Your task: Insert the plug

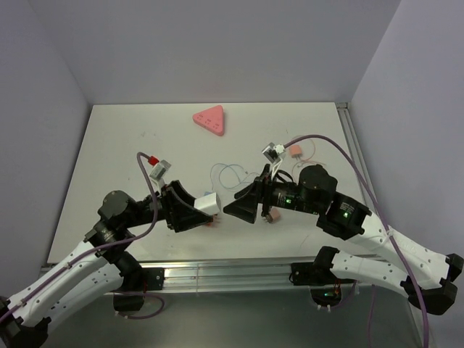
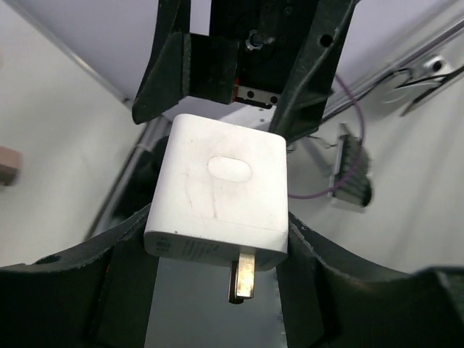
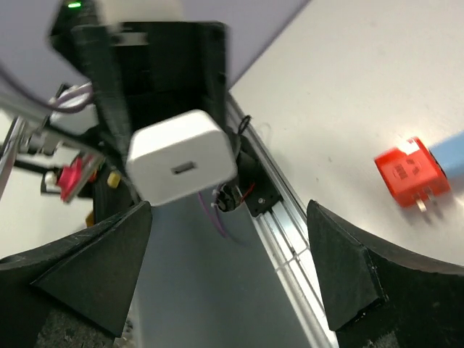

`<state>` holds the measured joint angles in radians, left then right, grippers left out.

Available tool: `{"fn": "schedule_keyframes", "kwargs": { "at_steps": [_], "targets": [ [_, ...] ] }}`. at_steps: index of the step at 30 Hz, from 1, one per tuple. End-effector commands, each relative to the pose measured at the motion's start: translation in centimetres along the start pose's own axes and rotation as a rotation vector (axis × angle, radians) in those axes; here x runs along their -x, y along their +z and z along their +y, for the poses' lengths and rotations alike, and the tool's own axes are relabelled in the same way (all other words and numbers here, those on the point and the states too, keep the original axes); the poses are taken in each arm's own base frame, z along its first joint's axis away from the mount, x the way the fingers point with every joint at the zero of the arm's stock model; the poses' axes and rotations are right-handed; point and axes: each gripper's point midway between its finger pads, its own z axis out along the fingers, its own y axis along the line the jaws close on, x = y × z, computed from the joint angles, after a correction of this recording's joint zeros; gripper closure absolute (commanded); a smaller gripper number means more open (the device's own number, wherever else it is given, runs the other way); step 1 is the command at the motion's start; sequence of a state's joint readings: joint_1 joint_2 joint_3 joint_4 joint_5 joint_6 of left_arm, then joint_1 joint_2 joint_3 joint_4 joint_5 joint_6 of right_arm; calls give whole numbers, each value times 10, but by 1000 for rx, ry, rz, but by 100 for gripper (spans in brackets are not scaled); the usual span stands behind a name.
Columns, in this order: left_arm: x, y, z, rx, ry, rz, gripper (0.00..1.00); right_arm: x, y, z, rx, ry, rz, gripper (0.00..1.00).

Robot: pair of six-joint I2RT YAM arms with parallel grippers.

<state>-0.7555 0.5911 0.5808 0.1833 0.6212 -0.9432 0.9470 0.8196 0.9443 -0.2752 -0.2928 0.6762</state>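
1. The left gripper (image 1: pixel 204 211) is clamped on the white charger (image 2: pixel 217 192) near the table's 6 o'clock edge. Hold it steady, with the USB port (image 3: pixel 183 168) facing right.
2. The right gripper (image 3: pixel 228 225) is spread and empty. It probably needs the white charger, in the left gripper.

White table (image 1: pixel 116 145) hemmed by plain lavender walls (image 1: pixel 217 51), an aluminium rail (image 1: pixel 232 274) along its near edge
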Motion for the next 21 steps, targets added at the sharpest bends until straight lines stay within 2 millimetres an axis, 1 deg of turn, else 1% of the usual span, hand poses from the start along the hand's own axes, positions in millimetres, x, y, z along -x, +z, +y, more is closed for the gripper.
{"fn": "schedule_keyframes", "kwargs": {
  "at_steps": [1, 3, 4, 5, 7, 8, 9, 11, 12, 13, 17, 18, 21],
  "targets": [
    [8, -5, -42, -202, -125, -23, 100, 16, 0, 44, 234, -210, -61, 6],
    [13, -7, -48, -225, -140, -47, 100, 22, 0, 57, 277, -225, -90, 6],
    [15, -7, -48, -220, -140, -60, 100, 22, 1, 60, 286, -224, -91, 6],
    [16, -7, -48, -217, -143, -63, 100, 27, 1, 66, 308, -228, -112, 7],
    [18, -8, -51, -221, -139, -74, 100, 32, 4, 71, 317, -217, -126, 7],
    [19, -9, -52, -222, -137, -81, 100, 30, 5, 74, 334, -217, -115, 7],
    [20, -9, -52, -218, -139, -84, 100, 32, 5, 77, 349, -219, -123, 7],
    [20, -10, -53, -225, -135, -88, 100, 27, 8, 78, 366, -201, -100, 8],
    [20, -10, -53, -230, -137, -87, 99, 28, 8, 81, 387, -206, -106, 7],
    [20, -10, -53, -232, -139, -87, 100, 25, 11, 80, 387, -194, -97, 8],
    [19, -10, -55, -247, -140, -78, 100, 29, 16, 81, 384, -178, -113, 9],
    [18, -9, -54, -248, -137, -77, 100, 31, 17, 82, 389, -173, -121, 10],
    [18, -9, -53, -243, -134, -79, 99, 34, 21, 87, 399, -146, -110, 18]
  ]
}}
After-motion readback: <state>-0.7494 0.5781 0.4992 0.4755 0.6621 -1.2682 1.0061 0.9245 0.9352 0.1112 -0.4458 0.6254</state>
